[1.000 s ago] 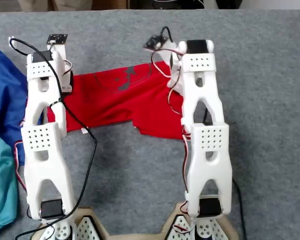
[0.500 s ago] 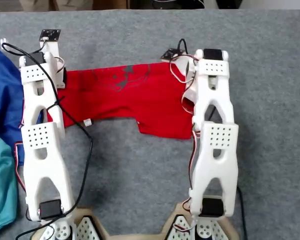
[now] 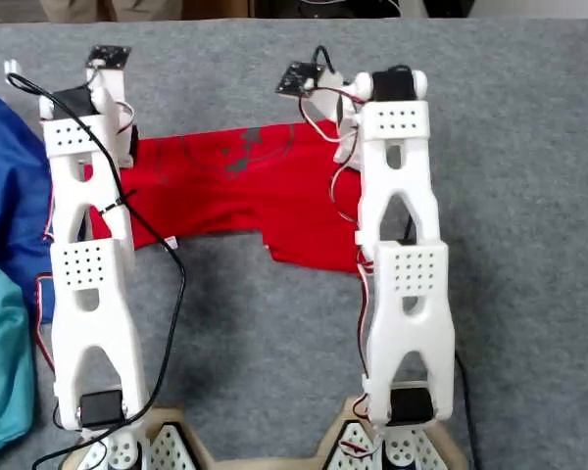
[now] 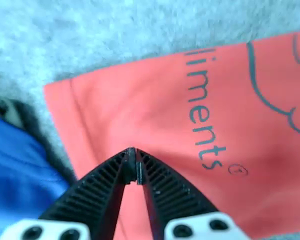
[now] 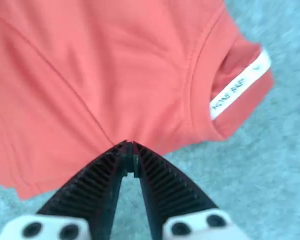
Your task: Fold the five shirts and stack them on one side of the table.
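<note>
Bench [image 3: 529,147]: one red shirt [image 3: 235,191], one blue shirt [image 3: 10,186], one teal shirt [image 3: 2,362]. Left end effector [image 4: 131,165], right end effector [image 5: 128,159]: both shut and empty just above red shirt.

Red shirt [image 3: 235,191] is spread flat as a wide band across the upper middle, grey print facing up. Blue shirt [image 3: 5,186] sits bunched at the left edge, with teal shirt [image 3: 0,362] heaped just below, lower left.
</note>
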